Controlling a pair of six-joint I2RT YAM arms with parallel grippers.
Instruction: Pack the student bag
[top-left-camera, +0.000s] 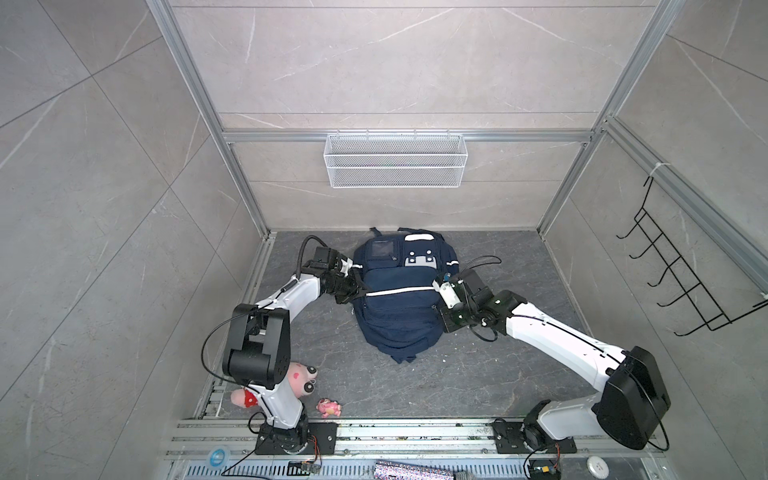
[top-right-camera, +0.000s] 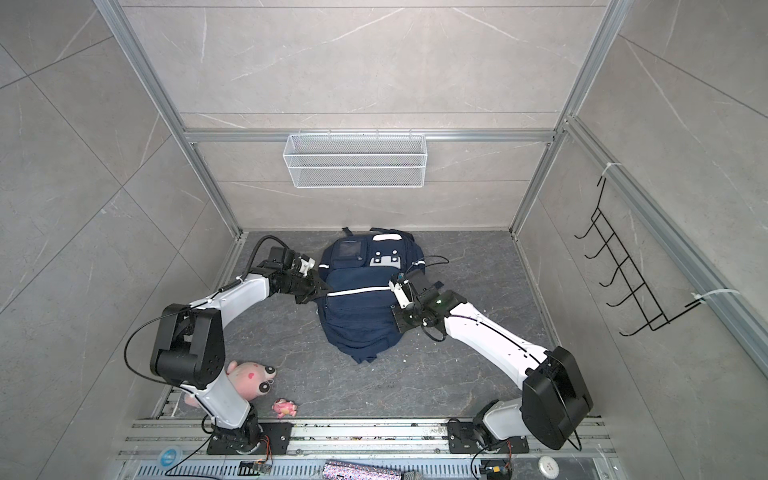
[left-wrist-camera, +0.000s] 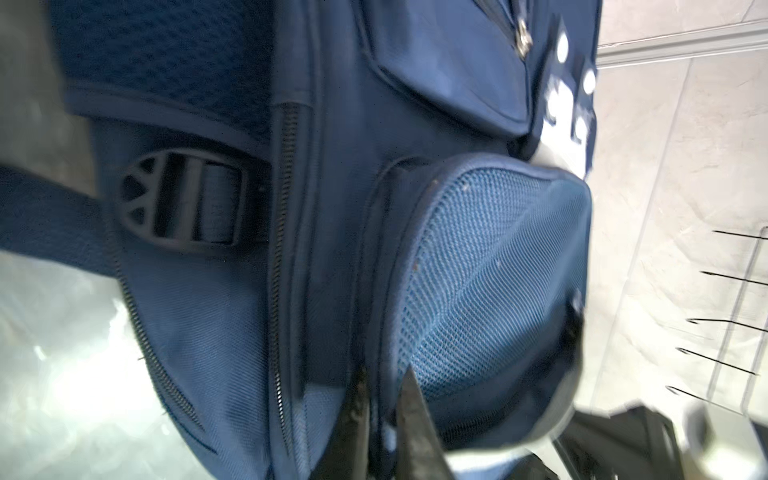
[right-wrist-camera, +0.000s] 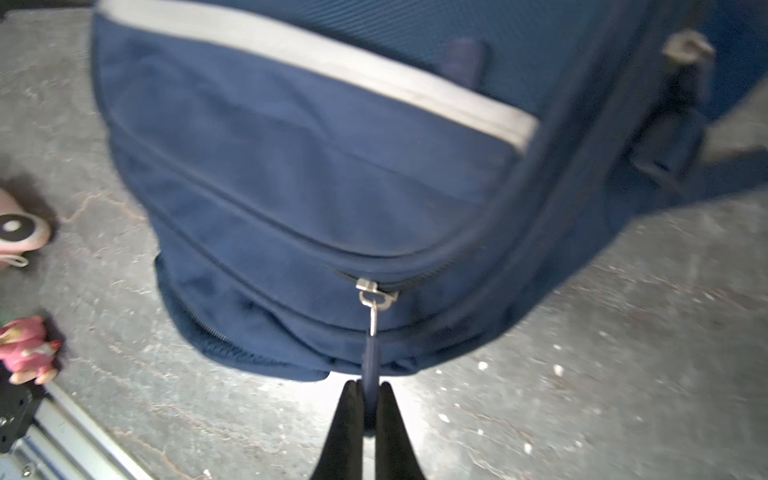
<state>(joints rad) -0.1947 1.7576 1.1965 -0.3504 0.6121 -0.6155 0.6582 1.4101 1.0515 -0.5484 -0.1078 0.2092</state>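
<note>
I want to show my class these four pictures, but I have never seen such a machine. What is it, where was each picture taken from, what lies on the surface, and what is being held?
Two robot arms stand at a table, each ending in a two-fingered gripper. The two wide pictures come from two cameras overhead. The two close-ups come from cameras on the arms' wrists. On the table lie a navy backpack, a pink plush and a small pink toy. The right gripper is shut on the backpack's zip tab. The left gripper straddles the edge of the mesh pocket. Whether it pinches that edge cannot be told.
</note>
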